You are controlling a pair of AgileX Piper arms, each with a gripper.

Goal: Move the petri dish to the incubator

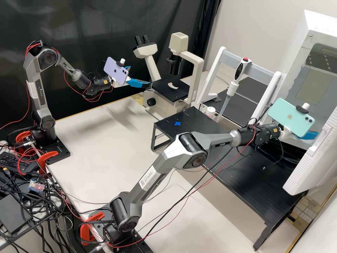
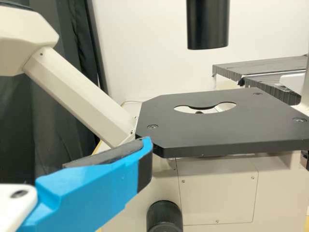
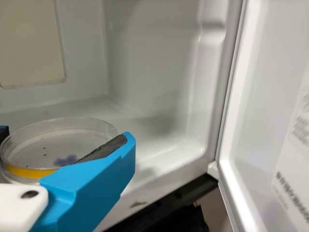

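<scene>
My right gripper [image 1: 311, 135] is at the open front of the white incubator [image 1: 302, 79]. In the right wrist view, the right gripper [image 3: 65, 135] is shut on the clear round petri dish [image 3: 58, 141], holding it by its sides. The dish has a yellow band and a small blue-violet mark, and is at the mouth of the incubator's white chamber [image 3: 149, 104]. Beside the microscope stage, my left gripper [image 1: 139, 76] stands open and holds nothing. In the left wrist view, the left gripper [image 2: 72, 152] has one blue finger showing, near the black stage [image 2: 207, 133].
The incubator door [image 1: 312, 158] hangs open beside the right gripper. A black raised shelf [image 1: 245, 179] stands before the incubator. The microscope [image 1: 172, 88], a pipette [image 1: 233, 86] on a white rack and a small white-capped bottle [image 1: 210, 111] are farther back.
</scene>
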